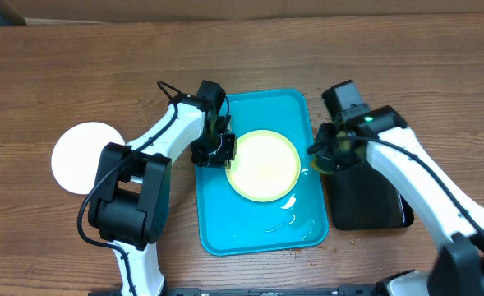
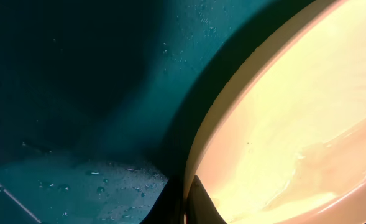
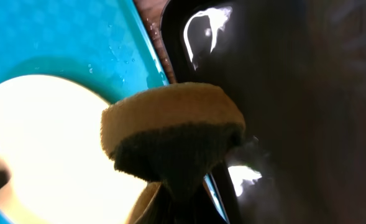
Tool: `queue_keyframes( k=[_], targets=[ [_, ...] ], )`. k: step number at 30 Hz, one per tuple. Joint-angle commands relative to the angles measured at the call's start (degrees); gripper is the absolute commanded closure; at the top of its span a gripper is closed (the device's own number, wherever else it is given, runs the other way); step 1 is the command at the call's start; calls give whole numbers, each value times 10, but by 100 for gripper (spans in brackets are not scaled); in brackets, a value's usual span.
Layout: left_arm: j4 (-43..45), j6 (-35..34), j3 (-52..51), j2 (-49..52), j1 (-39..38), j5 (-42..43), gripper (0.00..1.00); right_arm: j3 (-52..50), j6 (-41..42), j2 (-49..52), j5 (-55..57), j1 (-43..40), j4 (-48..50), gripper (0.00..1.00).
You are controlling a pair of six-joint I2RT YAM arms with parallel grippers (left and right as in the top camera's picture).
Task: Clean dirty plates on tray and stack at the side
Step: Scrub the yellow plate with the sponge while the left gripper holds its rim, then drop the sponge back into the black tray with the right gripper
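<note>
A plate with a pale yellow-green rim (image 1: 264, 165) lies on the wet turquoise tray (image 1: 258, 226). My left gripper (image 1: 222, 148) is shut on that plate's left rim; in the left wrist view the fingers (image 2: 186, 202) pinch the rim of the plate (image 2: 282, 124) above the tray (image 2: 77, 93). A white plate (image 1: 81, 156) lies on the table at the far left. My right gripper (image 1: 328, 156) is shut on a sponge, tan with a dark scrub side (image 3: 170, 134), held over the tray's right edge. The plate (image 3: 40, 143) also shows in the right wrist view.
A black tray (image 1: 365, 193) lies right of the turquoise tray, under my right arm; it shows glossy in the right wrist view (image 3: 282, 93). Water droplets and a puddle (image 1: 295, 222) lie on the turquoise tray's near part. Brown wooden table (image 1: 61, 74) surrounds everything.
</note>
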Motion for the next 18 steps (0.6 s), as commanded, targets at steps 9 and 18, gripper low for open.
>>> queue_keyframes(
  k=[9,18],
  targets=[
    [-1,46,0,12,3,-16,96,-77,-37,-34,5,-124,6,96],
    [-36,112,48,12,3,23,96,-106,-54,-46,-62,-142,54,35]
  ],
)
